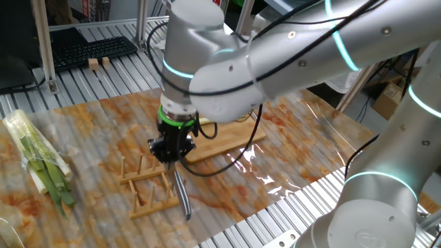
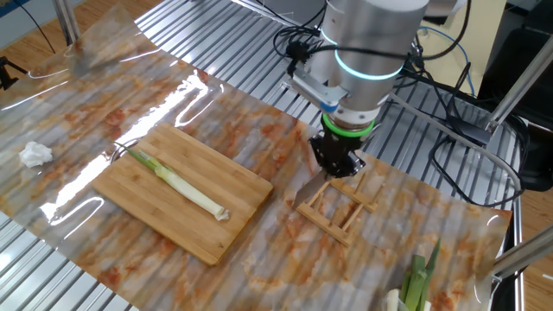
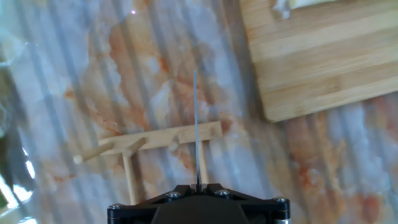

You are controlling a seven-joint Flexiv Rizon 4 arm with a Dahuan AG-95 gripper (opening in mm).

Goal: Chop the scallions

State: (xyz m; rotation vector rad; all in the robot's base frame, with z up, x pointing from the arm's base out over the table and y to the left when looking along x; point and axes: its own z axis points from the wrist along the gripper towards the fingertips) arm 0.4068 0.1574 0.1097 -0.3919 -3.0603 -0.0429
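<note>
Knife (image 3: 196, 124) first, since it's closest in the hand view: thin steel blade seen edge-on, running straight out from the black two-finger tool (image 1: 173, 153) and pointing away along the fingers. Tool looks clamped shut on the knife's blade near the handle, and the handle itself sticks out free of the fingers, though I can't see how much of the blade is pinched. In one fixed view the blade hangs down and slants toward the table.

Right under it is the little pale wooden peg rack (image 2: 339, 207), lying on the orange-and-grey marbled sheet (image 2: 259, 259) that covers the slatted metal table (image 2: 216, 34). My guess is the rack is the knife's parking spot, so the blade is hovering just over the pegs because it's only just clear of its holder. Can't tell if the tip touches the rack or not.

Further out is the rectangular bamboo cutting board (image 2: 186, 207), and the scallion (image 2: 177, 184) lies diagonally across it, one long whole stalk, white end toward the rack, green end toward the far corner. No cuts in it yet as far as I can see, so chopping hasn't started. Board sits just beside the rack, which keeps the carry short
</note>
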